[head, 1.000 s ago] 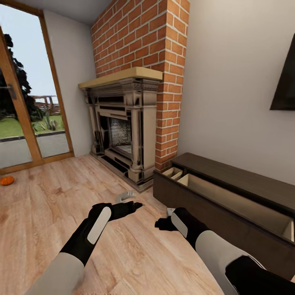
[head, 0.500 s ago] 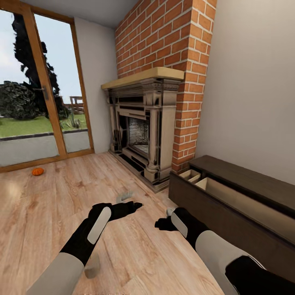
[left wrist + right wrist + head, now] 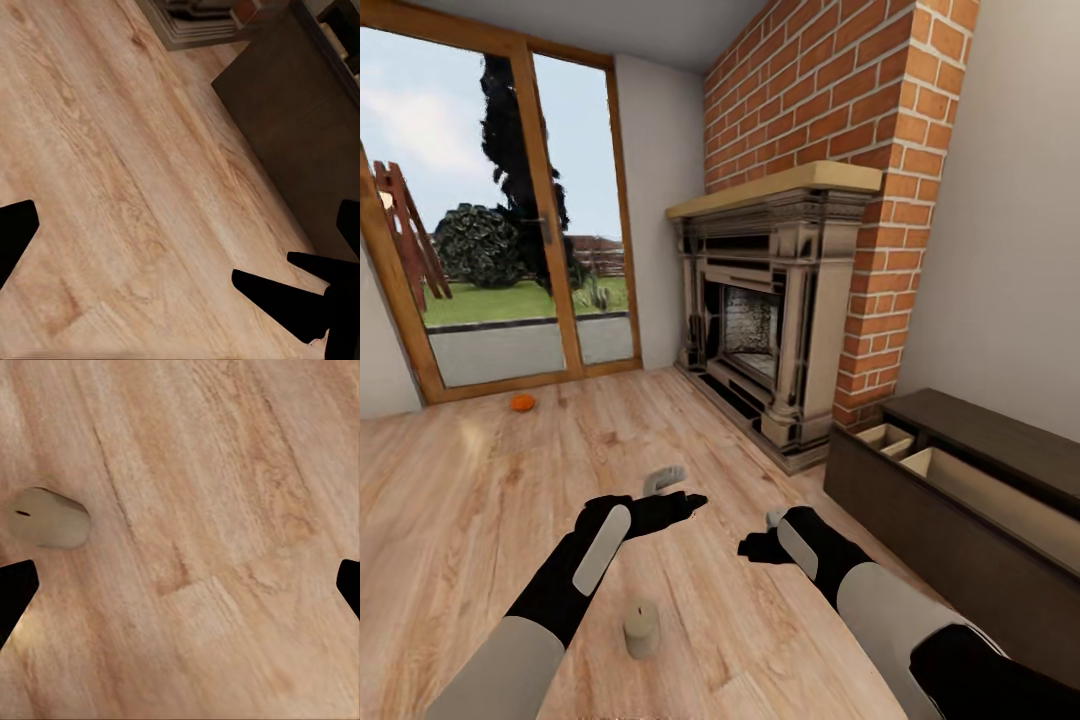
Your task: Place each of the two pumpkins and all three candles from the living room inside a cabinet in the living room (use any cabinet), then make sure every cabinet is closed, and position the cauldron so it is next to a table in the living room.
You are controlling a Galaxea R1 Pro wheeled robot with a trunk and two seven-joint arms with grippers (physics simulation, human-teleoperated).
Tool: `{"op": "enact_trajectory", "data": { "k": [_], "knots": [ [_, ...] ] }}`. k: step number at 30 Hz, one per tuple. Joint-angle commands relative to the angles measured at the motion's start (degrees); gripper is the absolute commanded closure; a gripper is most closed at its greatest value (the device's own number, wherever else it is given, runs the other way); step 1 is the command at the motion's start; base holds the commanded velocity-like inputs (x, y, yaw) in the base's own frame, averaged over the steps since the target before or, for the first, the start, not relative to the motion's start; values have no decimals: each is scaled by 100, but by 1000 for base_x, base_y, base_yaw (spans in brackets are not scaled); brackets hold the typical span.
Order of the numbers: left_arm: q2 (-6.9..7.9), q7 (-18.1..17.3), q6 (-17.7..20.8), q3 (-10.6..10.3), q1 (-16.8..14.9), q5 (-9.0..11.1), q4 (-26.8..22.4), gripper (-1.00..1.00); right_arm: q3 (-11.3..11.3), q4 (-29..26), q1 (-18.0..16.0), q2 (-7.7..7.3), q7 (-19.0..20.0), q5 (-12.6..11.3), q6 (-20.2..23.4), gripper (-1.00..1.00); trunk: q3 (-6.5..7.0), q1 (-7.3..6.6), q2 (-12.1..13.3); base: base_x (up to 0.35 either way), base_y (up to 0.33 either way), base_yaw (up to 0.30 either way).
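1. Candle (image 3: 641,627) stands upright on the wood floor (image 3: 480,500), low in the head view, just beside the left forearm and between the two arms. The right wrist view catches it too (image 3: 46,517): pale top, tiny dark wick.
2. Pumpkin (image 3: 523,403) sits far off on the floor, close to the glass patio door (image 3: 510,220), well apart from everything else.
3. Cabinet (image 3: 960,510) runs along the right wall with a drawer pulled out, pale wood inside and dividers at the far end. Can't tell if anything's in it.
4. Left gripper (image 3: 685,500) hangs over bare floor, fingers spread wide in the left wrist view, nothing between them.
5. Right gripper (image 3: 755,545) is also over bare planks, dark fingertips far apart at the edges of its wrist view, holding nothing.
6. Fireplace (image 3: 780,310) with the brick chimney stands next to the cabinet's end.
7. No writing, labels or brands that I can read anywhere.
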Motion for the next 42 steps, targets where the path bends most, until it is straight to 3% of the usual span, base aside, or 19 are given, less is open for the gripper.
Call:
{"op": "enact_trajectory", "data": {
  "k": [1, 12, 29, 42],
  "knots": [
    [2, 48, 15, -6, -3, 58, -5, -100, 42, -9, -5, -4, -50, -61, 18, -100, -6, -1, -3, 0, 284, 290],
    [3, 54, 12, -4, 0, 60, -9, -100, 39, 23, -5, 3, -58, -55, -2, -100, -6, -1, -3, 0, 272, 115],
    [3, 58, 6, -4, -3, 53, -4, -100, 42, 35, 1, 5, -62, -49, -1, -100, -6, -1, -3, 79, 105, 0],
    [3, 64, 6, 27, -1, 51, -13, -100, 57, 35, 2, 5, -53, -51, -261, -100, -6, -1, -3, 22, 19, 15]
  ]
}}
